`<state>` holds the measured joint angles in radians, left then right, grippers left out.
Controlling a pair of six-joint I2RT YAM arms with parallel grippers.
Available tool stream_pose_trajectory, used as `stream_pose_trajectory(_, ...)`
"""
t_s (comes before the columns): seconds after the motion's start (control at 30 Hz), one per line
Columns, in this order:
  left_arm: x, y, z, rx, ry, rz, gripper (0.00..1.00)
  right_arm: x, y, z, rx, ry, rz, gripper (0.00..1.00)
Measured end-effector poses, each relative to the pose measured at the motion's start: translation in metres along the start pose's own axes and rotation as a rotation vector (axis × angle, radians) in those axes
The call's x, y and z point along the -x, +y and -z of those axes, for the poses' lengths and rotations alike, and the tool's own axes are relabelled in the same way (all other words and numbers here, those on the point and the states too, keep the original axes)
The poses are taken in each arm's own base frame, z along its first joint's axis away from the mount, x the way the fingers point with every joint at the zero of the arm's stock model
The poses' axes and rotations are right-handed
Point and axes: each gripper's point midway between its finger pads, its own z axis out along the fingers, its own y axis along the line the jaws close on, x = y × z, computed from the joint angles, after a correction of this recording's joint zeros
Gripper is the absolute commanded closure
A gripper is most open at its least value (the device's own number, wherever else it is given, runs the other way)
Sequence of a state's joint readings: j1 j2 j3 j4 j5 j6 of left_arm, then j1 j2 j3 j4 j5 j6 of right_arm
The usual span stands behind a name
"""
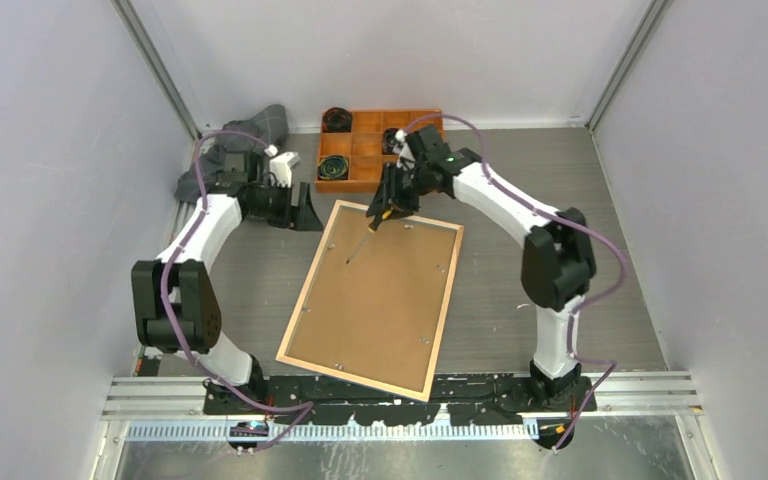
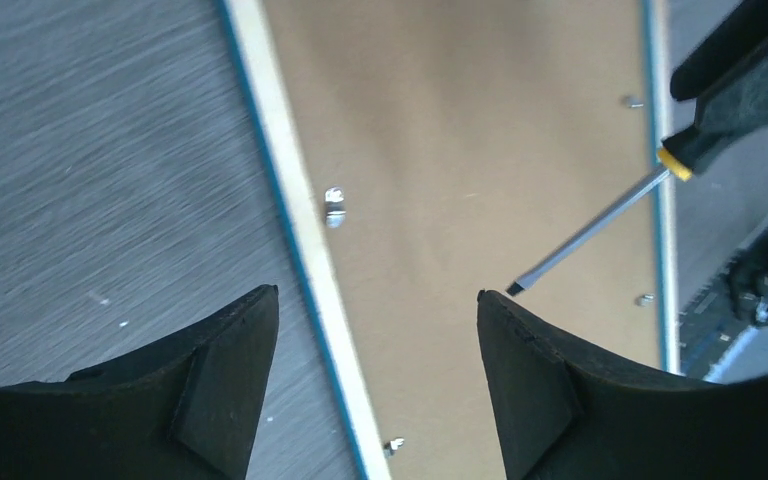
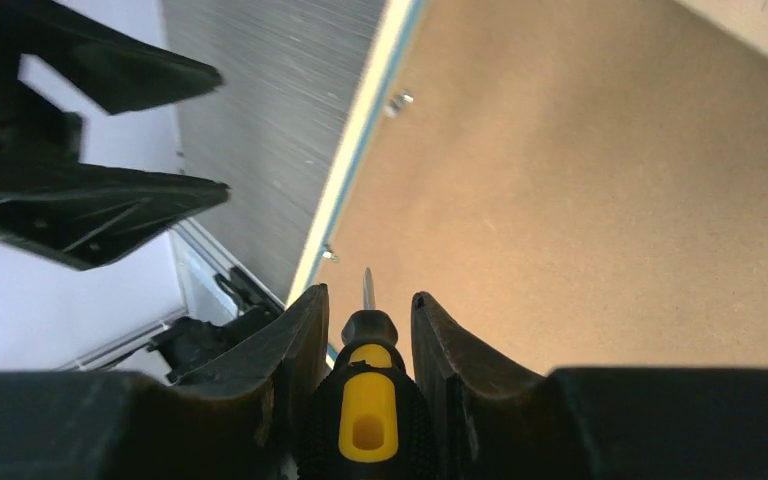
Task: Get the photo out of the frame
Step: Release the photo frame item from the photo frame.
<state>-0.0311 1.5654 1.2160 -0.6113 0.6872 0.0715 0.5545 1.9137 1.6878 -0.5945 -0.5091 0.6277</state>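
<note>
Screwdriver [image 3: 366, 410] clamped in R gripper [image 3: 365, 315], tip at backing board [image 1: 380, 300] inside frame [image 2: 298, 210]; L gripper [image 2: 375, 335] fingers apart by frame edge. Slide tip under tab [image 2: 334, 207], lever gently.

Frame [image 1: 355, 379] face-down on table [image 1: 520, 200], backing board [image 1: 380, 300] inside; tray [image 1: 368, 170] behind; screwdriver [image 1: 370, 232] over far edge; cloth [image 1: 260, 130] back-left.

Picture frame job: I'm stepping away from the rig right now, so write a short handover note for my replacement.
Left gripper: open, empty, near the far-left corner of the thin rectangular wood-rimmed frame.
Right gripper: shut on a black-and-yellow-handled screwdriver, tip pointing at the plain brown backing board.
Frame: face down mid-table; photo hidden under the board.
Done: nothing removed yet.
Left: turn the metal tabs, lift the board, take the photo out.
</note>
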Motion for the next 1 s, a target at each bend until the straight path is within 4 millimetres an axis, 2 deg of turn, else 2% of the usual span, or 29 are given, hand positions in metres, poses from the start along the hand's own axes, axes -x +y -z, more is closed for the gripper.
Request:
stream_pose_trajectory(0.13, -0.02, 0.028, -0.016, 0.082, 0.073, 0.032, 0.31, -0.029, -0.029, -0.044, -0.09, 0.144, -0.092, 0.99)
stream_pose_trajectory(0.2, -0.025, 0.039, -0.021, 0.113, 0.092, 0.039, 0.31, -0.038, -0.032, -0.059, -0.108, 0.185, -0.116, 0.99)
stream_pose_trajectory(0.3, -0.029, 0.051, -0.027, 0.148, 0.108, 0.043, 0.32, -0.046, -0.024, -0.076, -0.1, 0.217, -0.137, 0.99)
stream_pose_trajectory(0.57, -0.049, 0.078, -0.046, 0.22, 0.18, 0.064, 0.36, -0.05, 0.008, -0.1, -0.026, 0.242, -0.188, 0.99)
stream_pose_trajectory(0.73, -0.054, 0.08, -0.052, 0.246, 0.205, 0.046, 0.4, -0.052, 0.004, -0.112, -0.031, 0.256, -0.221, 0.99)
stream_pose_trajectory(1.0, -0.065, 0.076, -0.068, 0.254, 0.255, 0.006, 0.44, -0.071, -0.006, -0.132, -0.051, 0.314, -0.257, 0.99)
